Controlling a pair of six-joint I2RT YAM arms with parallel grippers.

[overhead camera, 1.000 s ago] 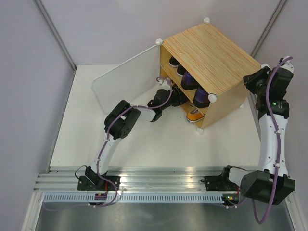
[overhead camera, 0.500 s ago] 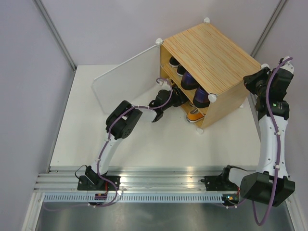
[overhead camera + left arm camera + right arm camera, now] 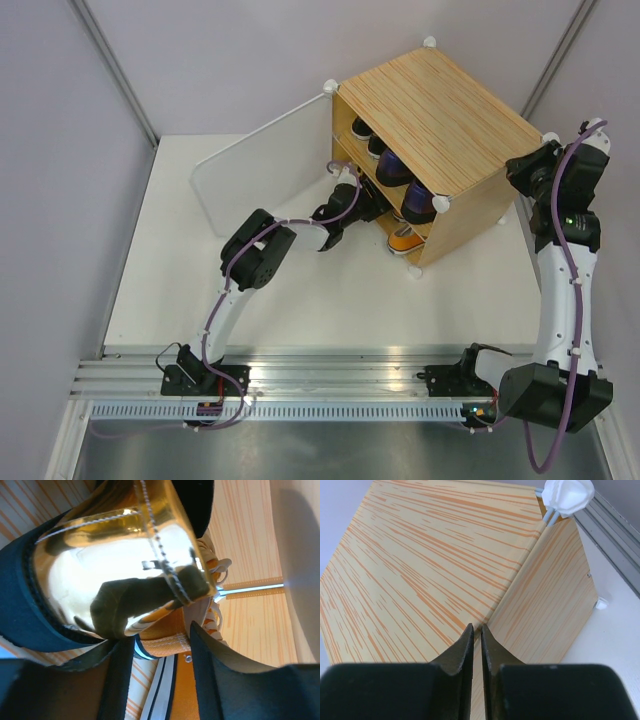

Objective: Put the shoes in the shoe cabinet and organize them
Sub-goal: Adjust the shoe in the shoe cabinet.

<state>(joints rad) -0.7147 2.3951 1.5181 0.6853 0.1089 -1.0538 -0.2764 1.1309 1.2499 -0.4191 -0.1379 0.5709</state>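
Observation:
The shoe cabinet (image 3: pixel 440 110) stands at the back with its white door (image 3: pixel 260 175) swung open to the left. Black sneakers (image 3: pixel 362 128) and purple loafers (image 3: pixel 395 168) sit on the upper shelf. An orange sneaker (image 3: pixel 404 240) pokes out of the lower compartment. My left gripper (image 3: pixel 352 200) reaches into the lower compartment. In the left wrist view it (image 3: pixel 160 635) is closing on the collar of an orange sneaker (image 3: pixel 181 695), with a gold pump (image 3: pixel 100 565) right in front of it. My right gripper (image 3: pixel 520 170) is shut and empty at the cabinet's right top edge (image 3: pixel 476 628).
The cabinet's side wall (image 3: pixel 545 595) and a white corner knob (image 3: pixel 567 494) fill the right wrist view. A metal rail (image 3: pixel 330 380) runs along the near table edge. Grey walls close in on the left, the back and the right.
My left gripper has pushed slightly further into the lower compartment. The right arm has barely moved.

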